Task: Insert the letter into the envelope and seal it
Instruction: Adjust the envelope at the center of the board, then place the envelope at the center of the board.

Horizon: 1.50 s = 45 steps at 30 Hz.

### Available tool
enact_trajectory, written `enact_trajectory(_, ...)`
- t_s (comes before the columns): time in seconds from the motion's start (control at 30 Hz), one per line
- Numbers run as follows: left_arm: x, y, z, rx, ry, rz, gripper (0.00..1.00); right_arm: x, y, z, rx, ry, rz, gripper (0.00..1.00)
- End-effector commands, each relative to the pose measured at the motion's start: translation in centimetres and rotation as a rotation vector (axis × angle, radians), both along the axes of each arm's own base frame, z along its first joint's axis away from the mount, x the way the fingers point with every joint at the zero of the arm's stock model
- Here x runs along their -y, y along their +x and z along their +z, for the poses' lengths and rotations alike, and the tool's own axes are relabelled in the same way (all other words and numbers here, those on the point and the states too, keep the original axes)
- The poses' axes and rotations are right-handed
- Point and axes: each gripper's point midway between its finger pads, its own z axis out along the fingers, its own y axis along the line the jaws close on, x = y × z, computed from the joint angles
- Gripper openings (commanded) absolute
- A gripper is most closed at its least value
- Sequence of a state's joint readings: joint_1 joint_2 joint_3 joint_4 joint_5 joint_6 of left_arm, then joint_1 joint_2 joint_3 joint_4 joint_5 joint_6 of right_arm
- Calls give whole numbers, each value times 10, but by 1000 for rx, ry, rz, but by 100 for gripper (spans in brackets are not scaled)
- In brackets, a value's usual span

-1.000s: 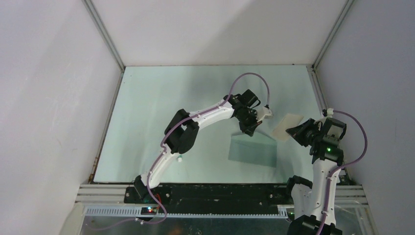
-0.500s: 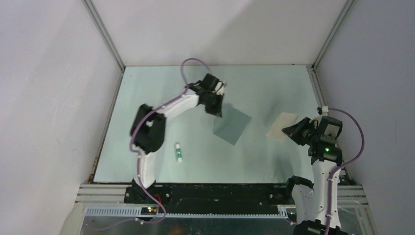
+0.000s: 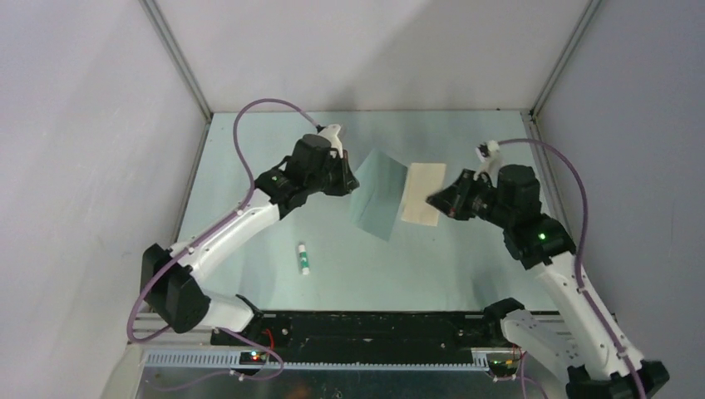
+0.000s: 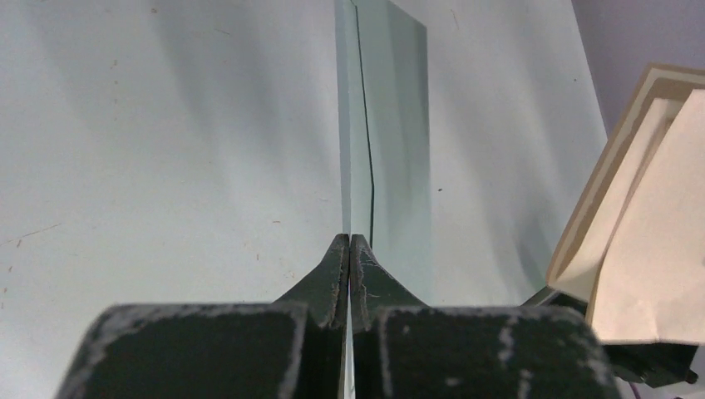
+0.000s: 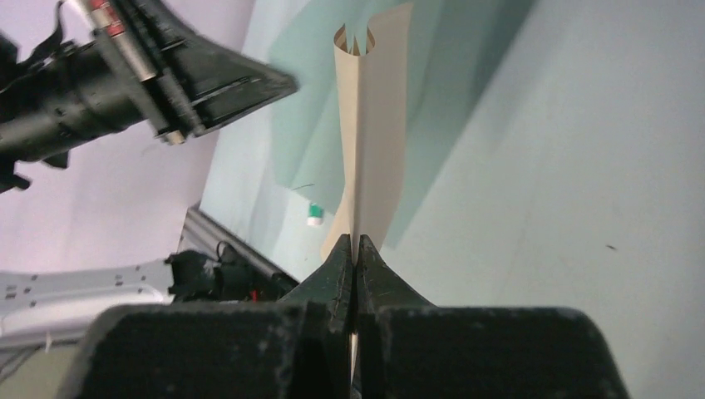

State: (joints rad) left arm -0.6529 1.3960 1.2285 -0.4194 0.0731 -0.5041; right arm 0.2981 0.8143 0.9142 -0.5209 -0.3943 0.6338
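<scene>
I've swung my right arm inward and drawn my left arm back. My left end effector [image 3: 349, 179], clenched on the envelope [image 3: 378, 198], and my right end effector [image 3: 432, 199], clenched on the letter [image 3: 421, 191], now hold them side by side mid-frame above the worktop [image 3: 465, 274]. I judge insertion comes next.

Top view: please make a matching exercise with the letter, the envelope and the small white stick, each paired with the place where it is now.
Things:
1. letter
2. envelope
3. white stick

Places:
A. lying on the table
B. held in the left hand
C. held in the right hand

Pairs: 1-C; 2-B; 3-A
</scene>
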Motion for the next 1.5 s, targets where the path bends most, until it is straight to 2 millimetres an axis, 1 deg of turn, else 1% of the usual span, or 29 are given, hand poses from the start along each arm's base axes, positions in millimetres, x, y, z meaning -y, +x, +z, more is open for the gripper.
enact_trajectory(0.0, -12, 1, 14, 75, -8, 38, 0, -37, 15, 35, 98, 11, 68, 0)
enact_trajectory(0.03, -14, 1, 16, 81, -10, 45, 0, -45, 13, 42, 98, 28, 90, 0)
enact_trajectory(0.1, -18, -1, 23, 91, -18, 59, 0, -59, 16, 42, 61, 59, 109, 0)
enact_trajectory(0.13, -20, -1, 29, 98, -26, 79, 0, -67, 15, 49, 56, 87, 115, 0)
enact_trajectory(0.17, -22, -2, 33, 95, -25, 91, 0, -70, 20, 47, 43, 83, 95, 0)
enact_trajectory(0.2, -26, -1, 36, 92, -31, 123, 0, -76, 17, 53, 26, 95, 89, 0)
enact_trajectory(0.23, -27, -1, 39, 87, -32, 135, 0, -77, 24, 49, 11, 80, 51, 0)
enact_trajectory(0.27, -27, -3, 42, 79, -46, 147, 0, -82, 23, 54, -1, 95, 44, 0)
enact_trajectory(0.3, -27, -5, 44, 72, -52, 152, 0, -84, 29, 53, -7, 92, 18, 0)
enact_trajectory(0.33, -26, -6, 47, 61, -70, 158, 0, -88, 28, 57, -23, 117, 8, 0)
enact_trajectory(0.37, -23, -8, 48, 50, -81, 152, 0, -91, 33, 56, -29, 119, -8, 0)
enact_trajectory(0.4, -22, -9, 49, 35, -96, 155, 0, -95, 33, 60, -32, 134, -9, 0)
enact_trajectory(0.57, -13, -15, 48, -3, -117, 134, 0, -116, 40, 62, -65, 193, 23, 0)
enact_trajectory(0.63, -13, -16, 51, 4, -127, 133, 0, -120, 43, 56, -87, 196, 28, 0)
enact_trajectory(0.8, -14, -19, 62, 26, -147, 130, 0, -127, 51, 34, -142, 163, 24, 0)
enact_trajectory(0.97, -17, -23, 74, 50, -166, 127, 0, -127, 55, 16, -182, 121, 3, 0)
enact_trajectory(1.17, -20, -25, 82, 68, -185, 128, 0, -125, 57, -13, -232, 39, -17, 0)
enact_trajectory(1.27, -20, -25, 81, 69, -184, 127, 0, -126, 56, -27, -255, -12, -24, 0)
enact_trajectory(1.37, -20, -25, 74, 61, -173, 126, 0, -126, 56, -40, -266, -58, -34, 0)
enact_trajectory(1.47, -15, -28, 56, 19, -153, 102, 0, -126, 54, -48, -269, -98, -39, 0)
